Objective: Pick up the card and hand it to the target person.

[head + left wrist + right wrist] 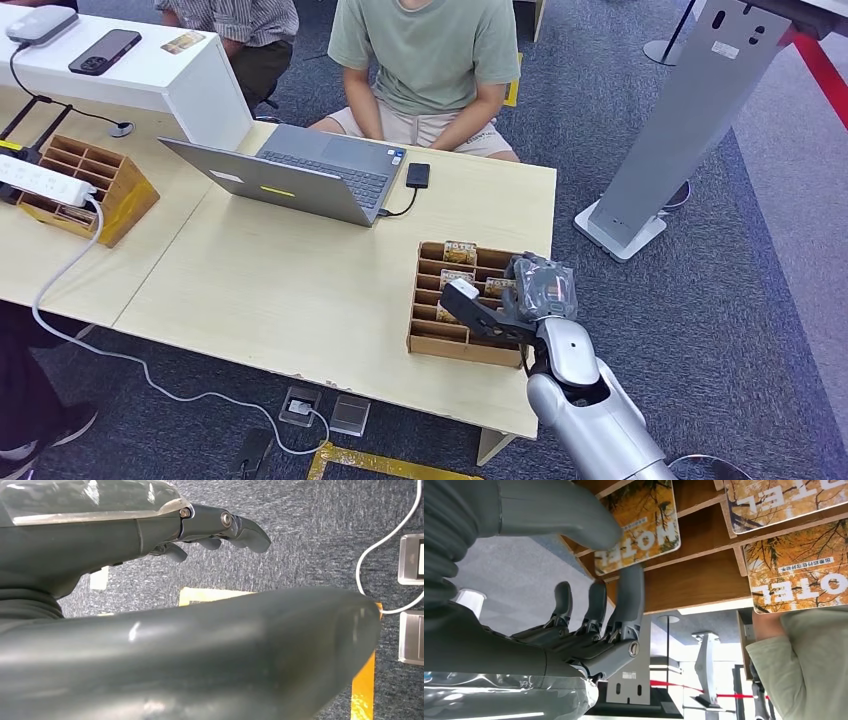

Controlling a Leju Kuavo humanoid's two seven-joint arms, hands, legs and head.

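Grey carpet [700,300] runs under a pale wooden desk [300,290] that fills the middle of the head view. At the desk's lower right sits a wooden slotted box [428,340] with hotel cards in its compartments. The right hand [520,295] reaches over the box's right side; in the right wrist view its thumb and a finger [631,592] pinch 1 card [644,535] from either face, the other fingers held loosely apart beside it. That card is tilted at the box's edge, and I cannot tell whether it has left its slot. 2 more cards [799,580] lie in neighbouring slots. A person in a green shirt [430,50] sits at the far side of the desk, top centre, behind an open laptop [300,175] with a black drive [418,175] plugged in beside it. At the left edge a second box [110,190] carries a white power strip [40,180]. The left hand [215,535] hangs over the carpet, holding nothing, its fingers gently curved and apart.
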